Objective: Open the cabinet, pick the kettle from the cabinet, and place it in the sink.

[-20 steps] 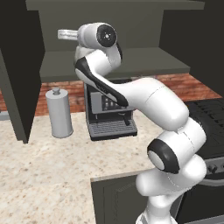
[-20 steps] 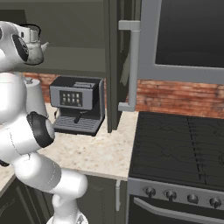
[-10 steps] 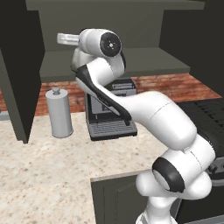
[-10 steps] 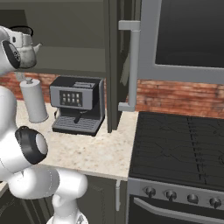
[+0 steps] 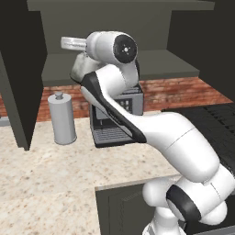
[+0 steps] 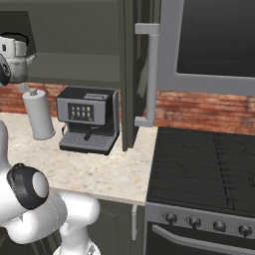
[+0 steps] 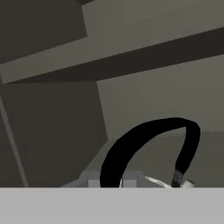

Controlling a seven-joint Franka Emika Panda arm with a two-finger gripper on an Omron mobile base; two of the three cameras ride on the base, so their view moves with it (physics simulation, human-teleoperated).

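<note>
Now tool (image 6: 14, 47) clamps kettle (image 6: 20, 69) handle (image 7: 144, 146).

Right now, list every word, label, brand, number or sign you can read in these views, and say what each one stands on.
No readable text anywhere.
Coffee machine: its front panel carries small light squares, too small to read as words or numbers.
Stove: its front knobs have no legible markings.
Kettle, grey canister and cabinet: no label or sign visible.

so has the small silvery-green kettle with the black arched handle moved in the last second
Yes. In the right base view the kettle sits slightly lower above the tall grey cylinder than before.
</note>
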